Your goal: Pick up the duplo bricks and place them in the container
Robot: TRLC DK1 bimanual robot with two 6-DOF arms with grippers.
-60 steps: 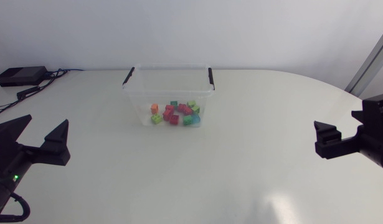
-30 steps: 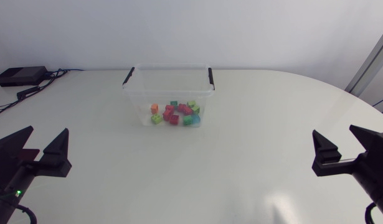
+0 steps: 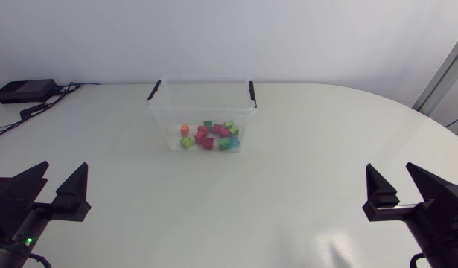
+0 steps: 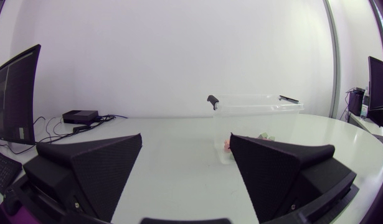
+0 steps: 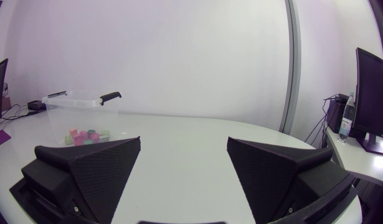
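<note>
Retracted, agape: L gripper, R gripper; bricks in clear plastic container.

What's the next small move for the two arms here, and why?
Probably none beyond parking: all the duplo bricks in sight lie inside the clear container, and the left gripper and right gripper are both open, empty and well back from it.
</note>
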